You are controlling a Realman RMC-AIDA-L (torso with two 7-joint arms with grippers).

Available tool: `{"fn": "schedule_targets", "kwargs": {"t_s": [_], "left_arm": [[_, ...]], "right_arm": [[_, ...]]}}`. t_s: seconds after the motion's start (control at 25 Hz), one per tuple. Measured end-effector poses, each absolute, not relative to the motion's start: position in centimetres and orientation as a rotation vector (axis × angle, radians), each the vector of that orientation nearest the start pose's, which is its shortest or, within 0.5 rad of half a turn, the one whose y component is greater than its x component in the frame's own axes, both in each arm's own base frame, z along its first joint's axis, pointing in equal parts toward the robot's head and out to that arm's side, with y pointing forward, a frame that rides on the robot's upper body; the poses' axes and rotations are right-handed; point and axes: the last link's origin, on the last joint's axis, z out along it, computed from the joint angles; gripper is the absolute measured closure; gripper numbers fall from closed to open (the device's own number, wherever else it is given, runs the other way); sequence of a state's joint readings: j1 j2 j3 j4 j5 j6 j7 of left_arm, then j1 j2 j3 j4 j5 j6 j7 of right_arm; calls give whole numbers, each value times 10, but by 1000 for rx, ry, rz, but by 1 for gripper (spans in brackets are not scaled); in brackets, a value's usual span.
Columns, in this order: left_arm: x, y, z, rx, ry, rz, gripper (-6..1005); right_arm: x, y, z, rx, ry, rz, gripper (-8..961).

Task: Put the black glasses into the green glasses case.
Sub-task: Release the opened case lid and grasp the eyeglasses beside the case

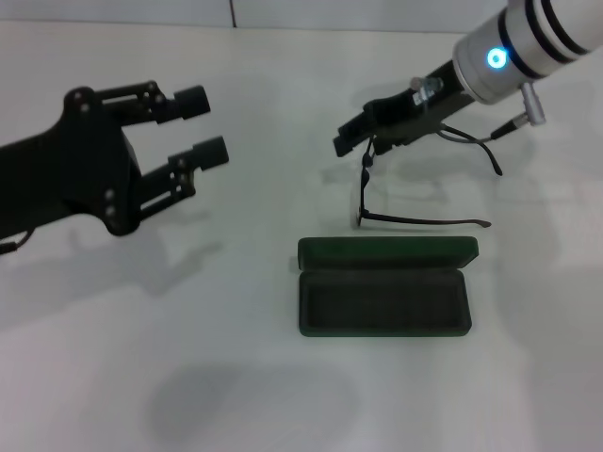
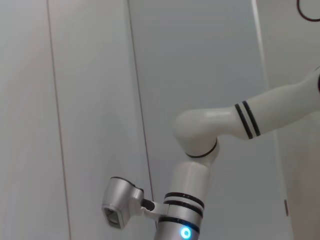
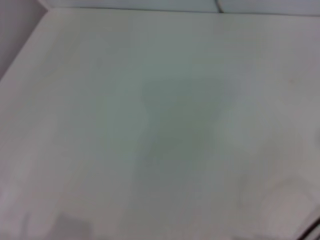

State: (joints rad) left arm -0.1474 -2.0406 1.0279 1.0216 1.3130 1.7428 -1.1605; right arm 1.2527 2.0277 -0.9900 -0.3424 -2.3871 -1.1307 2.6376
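The green glasses case [image 1: 384, 303] lies open on the white table in the head view, its lid flat toward the far side and its dark lining showing. My right gripper [image 1: 363, 138] is behind the case and part open over the black glasses [image 1: 364, 186]. The glasses rest on the table beneath it, with one temple arm [image 1: 429, 223] stretched out just beyond the case lid and the other reaching back under the arm. My left gripper [image 1: 209, 124] is open and empty, held up at the left, well away from the case. The right wrist view shows only bare table.
The white table [image 1: 141, 358] runs to a wall at the back. The left wrist view shows my right arm [image 2: 200, 145] in front of a pale panelled wall.
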Motion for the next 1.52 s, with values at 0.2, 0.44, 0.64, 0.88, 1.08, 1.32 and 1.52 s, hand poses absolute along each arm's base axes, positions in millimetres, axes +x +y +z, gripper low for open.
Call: {"fn": "schedule_targets", "kwargs": {"t_s": [0.2, 0.44, 0.64, 0.88, 1.08, 1.32, 1.52], "left_arm": [[-243, 257, 62, -2503, -17, -1098, 571], [-240, 259, 56, -2513, -12, -1107, 572], [-239, 262, 52, -2515, -30, -1128, 572], [-241, 263, 48, -2516, -58, -1143, 572], [-244, 263, 44, -2509, -59, -1150, 572], [-242, 268, 36, -2508, -52, -1172, 572], [-240, 270, 30, -2507, -46, -1189, 572]], "right_arm": [[107, 448, -71, -2492, 1469, -8, 337], [109, 449, -67, -2490, 1456, 43, 336], [109, 452, -67, -2478, 1411, 24, 336], [106, 455, -76, -2467, 1347, -39, 337], [104, 459, -78, -2453, 1313, -34, 336], [113, 456, -80, -2436, 1349, -47, 336], [121, 453, -83, -2422, 1364, -83, 337]]}}
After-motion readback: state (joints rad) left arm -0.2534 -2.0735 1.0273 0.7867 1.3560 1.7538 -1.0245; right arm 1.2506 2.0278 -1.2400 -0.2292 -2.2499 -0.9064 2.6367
